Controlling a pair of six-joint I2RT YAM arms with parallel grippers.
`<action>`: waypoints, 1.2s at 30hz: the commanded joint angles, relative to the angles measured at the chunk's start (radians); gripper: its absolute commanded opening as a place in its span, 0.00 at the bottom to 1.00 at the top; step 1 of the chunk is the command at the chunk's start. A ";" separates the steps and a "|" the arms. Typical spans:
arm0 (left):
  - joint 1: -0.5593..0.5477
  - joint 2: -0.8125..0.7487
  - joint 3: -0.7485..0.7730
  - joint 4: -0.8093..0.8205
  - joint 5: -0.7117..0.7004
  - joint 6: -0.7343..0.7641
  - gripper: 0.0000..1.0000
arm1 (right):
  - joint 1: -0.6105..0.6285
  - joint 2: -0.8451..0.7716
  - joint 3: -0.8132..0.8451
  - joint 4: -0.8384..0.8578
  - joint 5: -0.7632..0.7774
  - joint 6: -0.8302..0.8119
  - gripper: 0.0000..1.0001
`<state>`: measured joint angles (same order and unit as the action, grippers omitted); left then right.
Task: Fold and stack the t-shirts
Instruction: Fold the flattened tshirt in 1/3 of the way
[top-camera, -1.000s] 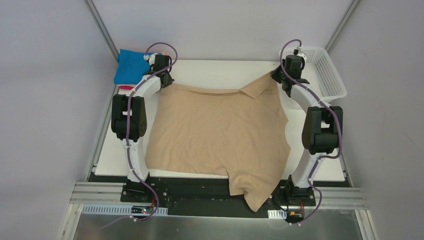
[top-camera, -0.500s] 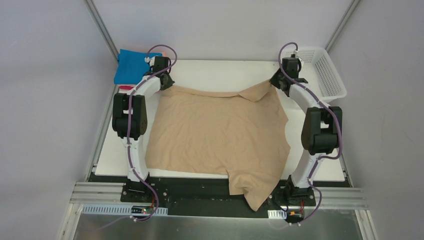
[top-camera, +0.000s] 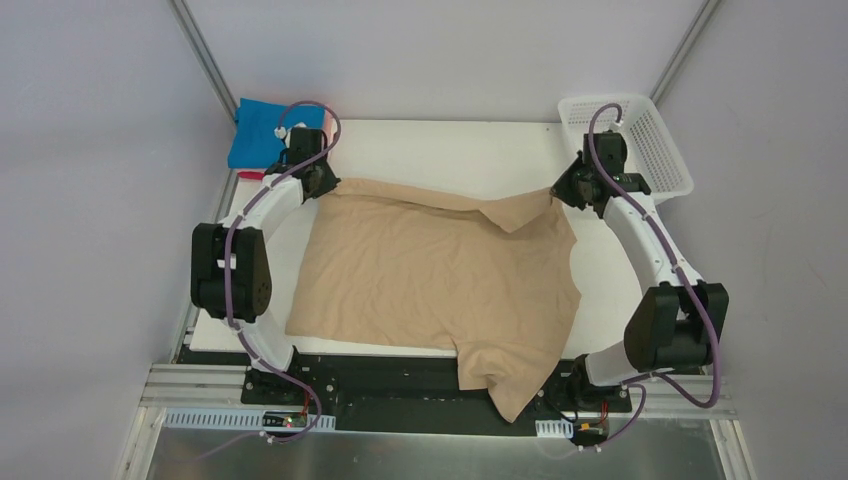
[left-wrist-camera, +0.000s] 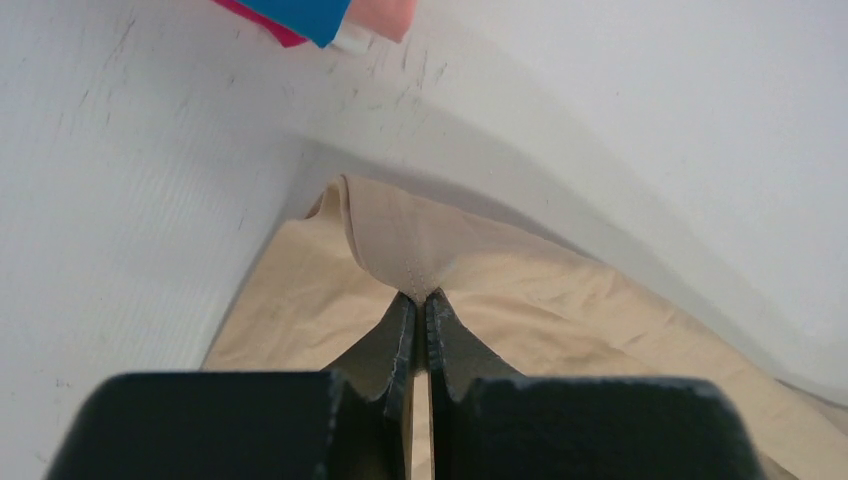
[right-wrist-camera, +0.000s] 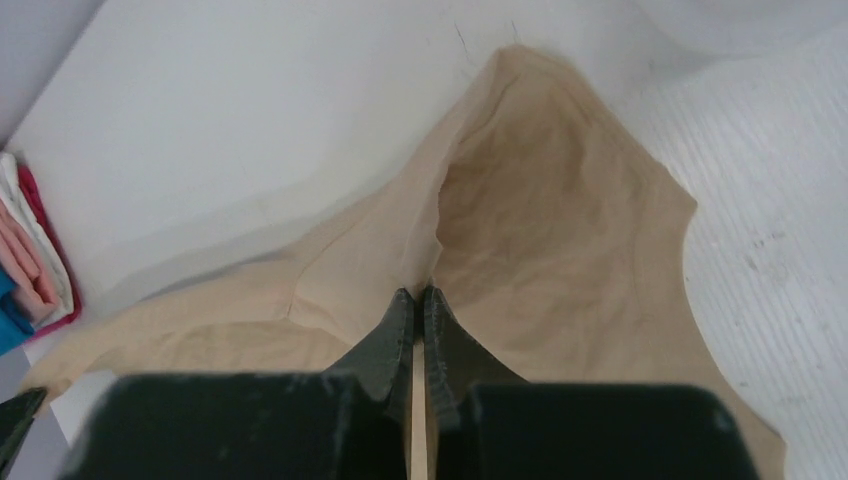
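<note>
Left gripper (left-wrist-camera: 420, 300) was clamped shut on the far-left corner of the tan t-shirt (top-camera: 440, 270). Right gripper (right-wrist-camera: 417, 293) was pinched the same way on the far-right corner, cloth puckering at both sets of tips.

The shirt lay spread over the table (top-camera: 450, 145). Its far edge sagged between my two grips, a flap was folded over near the right one, and part hung off the near edge. The folded stack (top-camera: 255, 135) sat just beyond the left gripper, the basket (top-camera: 655, 150) beside the right.

I judged the step to be folding. To do it well: draw the corners evenly toward the near side and lay the far edge down over the shirt, staying clear of the stack.
</note>
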<state>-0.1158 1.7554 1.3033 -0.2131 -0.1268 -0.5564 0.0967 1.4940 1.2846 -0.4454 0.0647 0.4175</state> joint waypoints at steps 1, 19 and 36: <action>0.010 -0.086 -0.058 0.011 0.053 0.032 0.00 | 0.007 -0.083 -0.047 -0.129 -0.043 0.018 0.00; 0.010 -0.136 0.008 -0.327 0.080 0.102 0.00 | 0.011 -0.083 0.015 -0.473 -0.009 0.016 0.00; 0.011 -0.186 -0.022 -0.548 -0.086 0.054 0.87 | 0.020 -0.114 -0.185 -0.553 0.063 0.048 0.33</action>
<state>-0.1158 1.6505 1.2865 -0.6937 -0.1379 -0.4789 0.1097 1.4330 1.1095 -0.9348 0.0902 0.4545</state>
